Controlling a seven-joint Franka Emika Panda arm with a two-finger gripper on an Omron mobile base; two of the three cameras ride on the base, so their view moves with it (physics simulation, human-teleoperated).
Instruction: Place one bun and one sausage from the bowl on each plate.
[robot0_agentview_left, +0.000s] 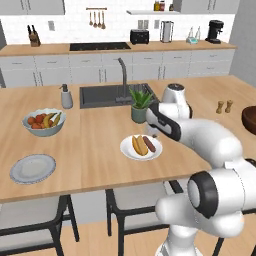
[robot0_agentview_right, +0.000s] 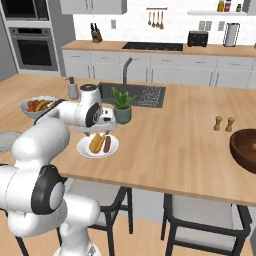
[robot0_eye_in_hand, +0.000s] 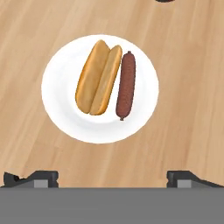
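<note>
A white plate (robot0_eye_in_hand: 61, 109) lies on the wooden counter with an orange-tan bun (robot0_eye_in_hand: 98, 76) and a dark reddish-brown sausage (robot0_eye_in_hand: 126, 85) side by side on it. My gripper (robot0_eye_in_hand: 111, 177) hovers above the plate's near edge, open, its fingertips (robot0_eye_in_hand: 30, 177) far apart and nothing between them. The same plate (robot0_agentview_left: 125, 150) (robot0_agentview_right: 82, 149) sits just below the hand (robot0_agentview_left: 153, 131) (robot0_agentview_right: 102, 128) in the base views. A second plate (robot0_agentview_left: 32, 168) (robot0_agentview_right: 4, 141) lies bare at the counter's left. The dark wooden bowl (robot0_agentview_left: 249, 120) (robot0_agentview_right: 244, 147) stands at the far right; its inside is partly in view.
A grey fruit bowl (robot0_agentview_left: 44, 121) (robot0_agentview_right: 36, 106) stands behind the bare plate. A potted plant (robot0_agentview_left: 140, 105) (robot0_agentview_right: 122, 107), a sink (robot0_agentview_left: 102, 95) with faucet and a soap dispenser (robot0_agentview_left: 66, 96) lie behind the filled plate. Salt and pepper shakers (robot0_agentview_left: 224, 106) (robot0_agentview_right: 223, 123) stand near the wooden bowl.
</note>
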